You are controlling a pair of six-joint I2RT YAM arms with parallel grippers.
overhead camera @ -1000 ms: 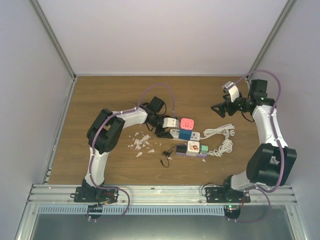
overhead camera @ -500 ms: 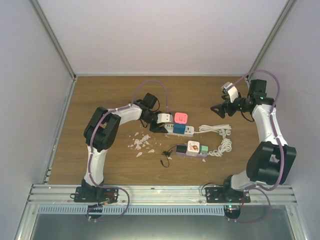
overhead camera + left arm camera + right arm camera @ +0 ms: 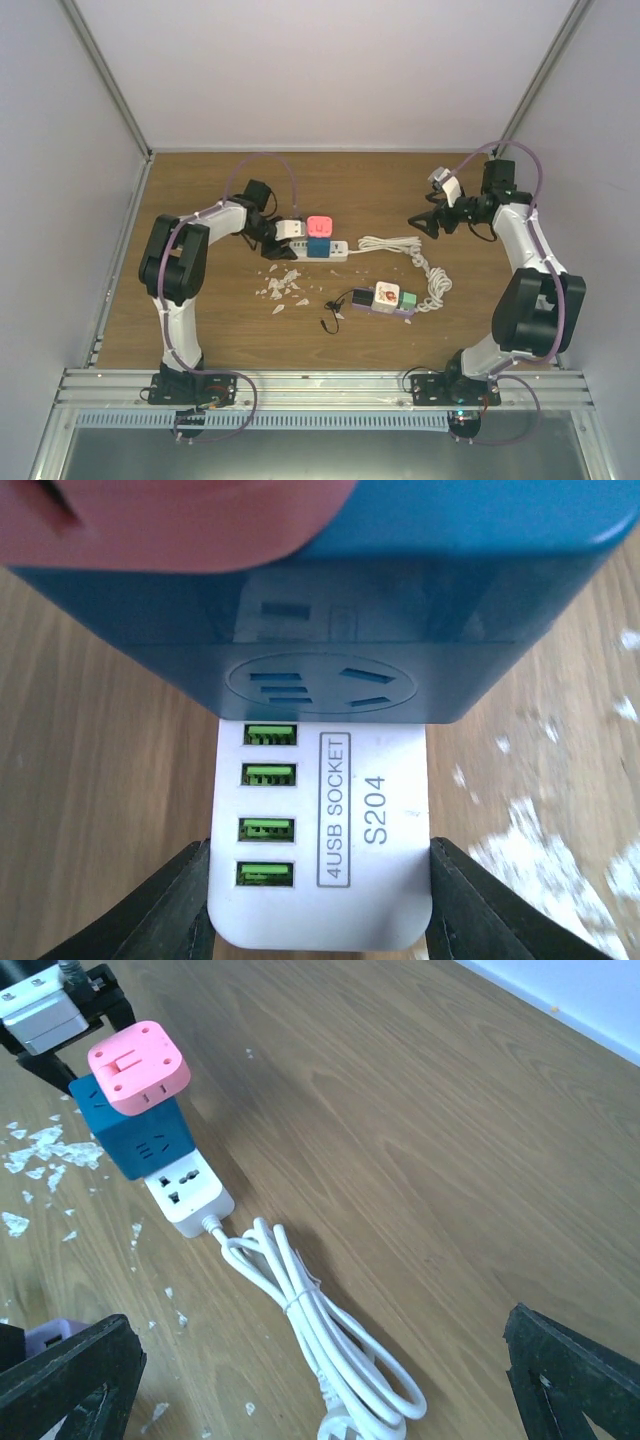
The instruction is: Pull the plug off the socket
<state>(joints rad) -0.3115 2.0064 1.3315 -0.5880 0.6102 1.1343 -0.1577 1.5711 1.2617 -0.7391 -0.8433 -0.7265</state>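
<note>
Left arm (image 3: 180, 262): base near, elbow folded, forearm stretched right, held low. Left tool (image 3: 283, 233): points right, fingers (image 3: 165, 915) pressed against both sides of strip (image 3: 320, 840) end. Right arm (image 3: 528, 262): rises tall, forearm bent left. Right tool (image 3: 417, 222): raised, tilted down-left, jaws spread wide.

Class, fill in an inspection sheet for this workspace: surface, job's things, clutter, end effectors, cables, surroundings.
Surface: wooden table, bare wood showing.
Job's things: white power strip with a blue adapter plugged in, pink adapter stacked on top.
Clutter: white flakes; purple strip carrying adapters.
End effectors: left end effector shut on the white power strip's USB end; right end effector open, holding nothing.
Cables: white cable bundled beside the strip; small black cable loose.
Surroundings: pale walls on three sides.
</note>
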